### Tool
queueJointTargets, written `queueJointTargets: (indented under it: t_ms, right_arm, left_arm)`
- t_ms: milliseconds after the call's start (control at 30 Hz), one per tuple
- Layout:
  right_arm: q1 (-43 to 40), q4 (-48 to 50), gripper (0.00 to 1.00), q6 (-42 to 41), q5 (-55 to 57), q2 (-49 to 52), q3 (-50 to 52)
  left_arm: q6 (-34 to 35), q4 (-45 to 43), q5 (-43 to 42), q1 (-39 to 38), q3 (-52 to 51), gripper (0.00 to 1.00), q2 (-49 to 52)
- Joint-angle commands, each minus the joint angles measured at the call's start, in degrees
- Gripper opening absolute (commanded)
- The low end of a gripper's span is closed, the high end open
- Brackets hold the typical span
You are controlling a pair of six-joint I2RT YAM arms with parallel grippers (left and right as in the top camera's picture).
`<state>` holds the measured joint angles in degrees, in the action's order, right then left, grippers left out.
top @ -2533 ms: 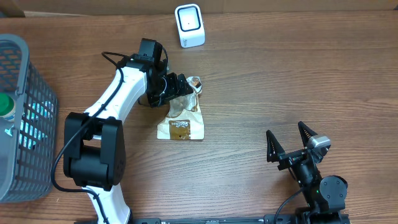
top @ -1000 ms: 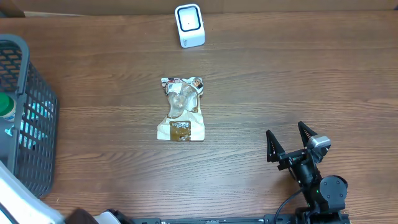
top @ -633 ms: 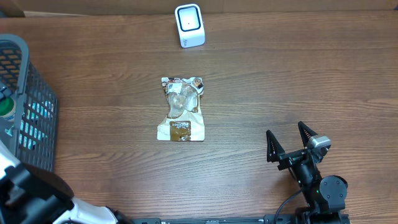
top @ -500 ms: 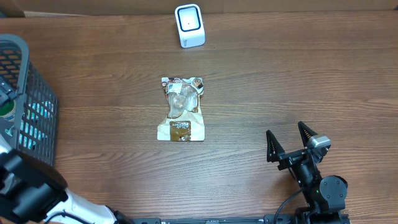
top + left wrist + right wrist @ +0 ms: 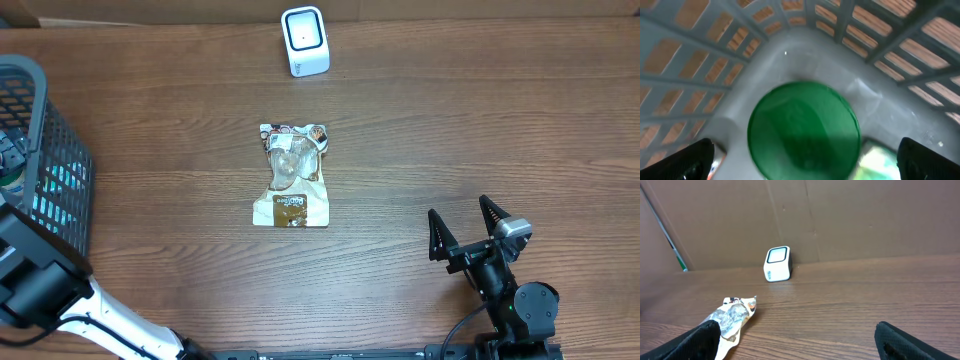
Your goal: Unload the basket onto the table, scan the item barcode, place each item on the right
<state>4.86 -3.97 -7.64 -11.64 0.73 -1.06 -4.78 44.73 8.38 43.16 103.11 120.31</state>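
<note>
Two grippers (image 5: 807,157) (image 5: 802,337) wide open, apparently empty

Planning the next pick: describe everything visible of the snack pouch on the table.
The snack pouch lies flat on the wooden table, lengthwise toward the white scanner but well apart from it. It is crinkly plastic with a clear window showing pale contents, a printed far end and a brown label at the near end. Only the table touches it; no barcode is readable.
</note>
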Motion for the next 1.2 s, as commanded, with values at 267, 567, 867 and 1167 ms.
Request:
queueJointTargets:
  t_ms: [267,567,867,1167]
  right_arm:
    - [-0.33,0.31,1.0,0.22,0.02,-0.57,0.61]
    - [-0.33,0.31,1.0,0.22,0.0,-0.57,0.61]
    - [-0.33,0.31,1.0,0.22,0.0,-0.57,0.61]
    - [-0.33,0.31,1.0,0.24,0.0,-0.57,0.61]
  left_arm:
    - [1.11,-3.23,1.2,0.44,0.52,0.97,4.11]
    - [1.16,-4.04,1.03,0.28,0.52,0.43,4.09]
    - [1.55,-2.84,1.05,0.26,0.57,0.47,3.91]
    - [10.27,-1.2,1.2,0.33,0.57,0.42,-1.95]
